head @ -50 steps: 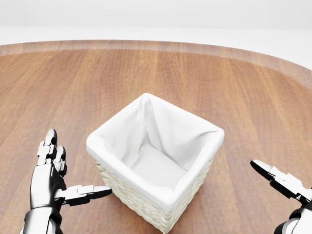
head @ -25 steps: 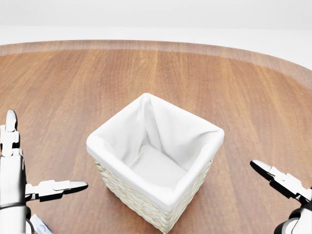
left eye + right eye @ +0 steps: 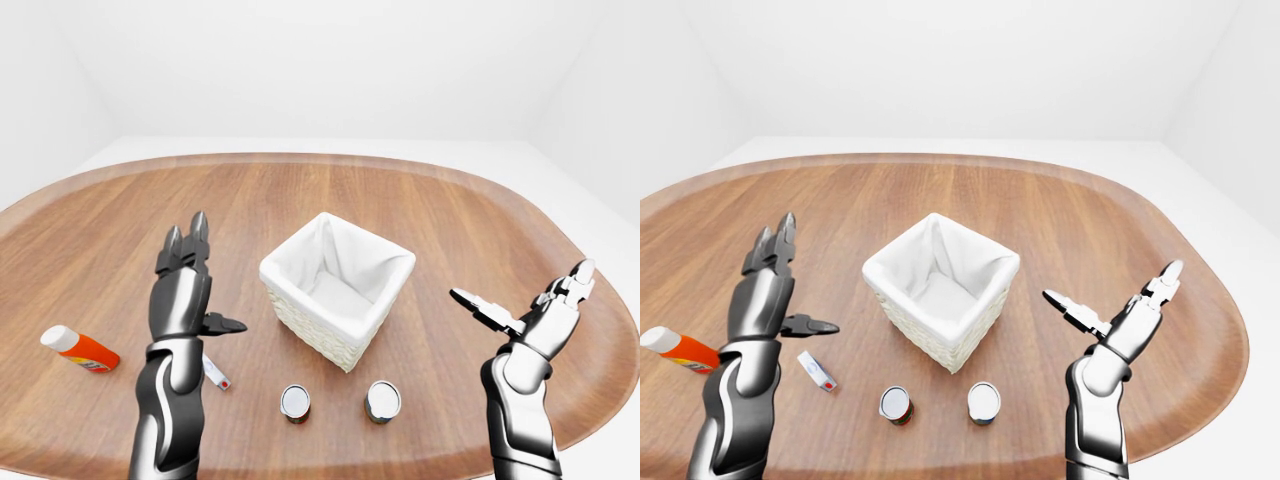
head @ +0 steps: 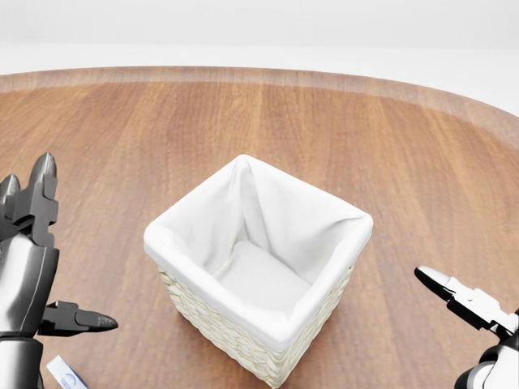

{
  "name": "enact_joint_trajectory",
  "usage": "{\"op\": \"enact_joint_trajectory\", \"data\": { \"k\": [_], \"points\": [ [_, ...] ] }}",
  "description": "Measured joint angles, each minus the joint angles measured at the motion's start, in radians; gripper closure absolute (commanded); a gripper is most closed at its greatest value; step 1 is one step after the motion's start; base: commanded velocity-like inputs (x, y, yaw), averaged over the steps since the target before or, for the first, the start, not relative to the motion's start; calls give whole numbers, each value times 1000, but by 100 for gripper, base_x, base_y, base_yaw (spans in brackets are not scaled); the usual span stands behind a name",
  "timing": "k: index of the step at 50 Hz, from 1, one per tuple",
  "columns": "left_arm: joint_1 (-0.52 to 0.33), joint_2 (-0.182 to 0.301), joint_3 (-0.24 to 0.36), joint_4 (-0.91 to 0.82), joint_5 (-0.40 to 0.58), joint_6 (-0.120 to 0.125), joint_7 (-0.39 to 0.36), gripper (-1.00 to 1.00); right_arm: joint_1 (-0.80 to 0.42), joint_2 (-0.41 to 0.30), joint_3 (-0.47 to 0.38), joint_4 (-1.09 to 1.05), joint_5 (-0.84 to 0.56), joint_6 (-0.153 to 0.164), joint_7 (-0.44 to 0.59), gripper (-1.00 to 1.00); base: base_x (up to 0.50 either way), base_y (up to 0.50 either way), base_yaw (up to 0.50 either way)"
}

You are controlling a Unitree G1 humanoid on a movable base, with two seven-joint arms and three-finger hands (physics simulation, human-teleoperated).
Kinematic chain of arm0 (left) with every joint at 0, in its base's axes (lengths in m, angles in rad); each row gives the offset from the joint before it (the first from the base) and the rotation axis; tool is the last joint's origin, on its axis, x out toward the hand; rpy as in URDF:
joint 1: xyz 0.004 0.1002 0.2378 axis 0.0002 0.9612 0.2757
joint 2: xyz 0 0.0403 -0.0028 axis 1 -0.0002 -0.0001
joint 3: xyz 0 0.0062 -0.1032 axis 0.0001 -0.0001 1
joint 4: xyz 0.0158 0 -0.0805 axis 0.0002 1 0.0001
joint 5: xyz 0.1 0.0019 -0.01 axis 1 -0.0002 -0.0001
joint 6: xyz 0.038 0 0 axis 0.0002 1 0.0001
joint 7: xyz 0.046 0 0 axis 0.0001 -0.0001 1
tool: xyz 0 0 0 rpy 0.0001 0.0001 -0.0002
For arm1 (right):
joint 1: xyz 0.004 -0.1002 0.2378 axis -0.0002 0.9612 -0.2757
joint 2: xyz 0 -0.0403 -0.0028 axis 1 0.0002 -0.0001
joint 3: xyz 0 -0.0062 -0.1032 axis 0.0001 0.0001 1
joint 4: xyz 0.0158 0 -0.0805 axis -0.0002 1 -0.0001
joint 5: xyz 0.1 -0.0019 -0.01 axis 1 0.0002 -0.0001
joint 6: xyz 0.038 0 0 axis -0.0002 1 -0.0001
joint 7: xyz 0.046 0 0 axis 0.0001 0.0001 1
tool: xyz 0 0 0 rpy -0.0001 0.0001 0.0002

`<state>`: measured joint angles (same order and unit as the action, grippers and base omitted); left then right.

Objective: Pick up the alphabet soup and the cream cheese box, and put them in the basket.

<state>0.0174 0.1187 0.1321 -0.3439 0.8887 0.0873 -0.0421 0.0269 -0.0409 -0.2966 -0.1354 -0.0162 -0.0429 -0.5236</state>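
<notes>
Left hand [image 4: 32,267] has changed pose over the last second: from close beside the basket [image 4: 243,320] it swung out to the left edge of the head view, and it now stands a little nearer in, fingers up and spread, thumb pointing toward the basket, holding nothing. Right hand [image 3: 540,315] has kept its place at the right, fingers splayed and empty as well. The basket has not moved and its white lining holds nothing, so I judge neither pick has begun and the left hand is only being lined up.

Counted on the table [image 3: 450,220]: one basket at the middle; two cans [image 3: 295,402] [image 3: 382,400] standing side by side near the robot, one of them presumably the alphabet soup, though I cannot tell which; one small flat white box [image 3: 817,370], probably the cream cheese, just below the left hand; one orange bottle [image 3: 80,350] lying far left.
</notes>
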Motion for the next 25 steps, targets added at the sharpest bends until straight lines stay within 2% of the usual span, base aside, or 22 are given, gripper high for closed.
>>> {"op": "enact_joint_trajectory", "data": {
  "k": [6, 12, 21, 25],
  "points": [
    [-4, 2, -2, -90, 139, 0, -126, -100, -1, -1, 0, 4, -1, -2, 0, -100, 0, 0, 0],
    [10, 3, 9, -151, 239, 0, -219, -100, -1, -1, 0, 3, -2, -2, 0, -100, 0, 0, 0],
    [51, 9, 49, -204, 322, 0, -274, -100, 3, 1, 0, -5, -4, -3, 0, -100, 0, 0, 0],
    [64, 12, 68, -211, 340, -14, -279, -100, 5, 2, 0, -8, -5, -4, 0, -100, 0, 0, 0]
  ]
}}
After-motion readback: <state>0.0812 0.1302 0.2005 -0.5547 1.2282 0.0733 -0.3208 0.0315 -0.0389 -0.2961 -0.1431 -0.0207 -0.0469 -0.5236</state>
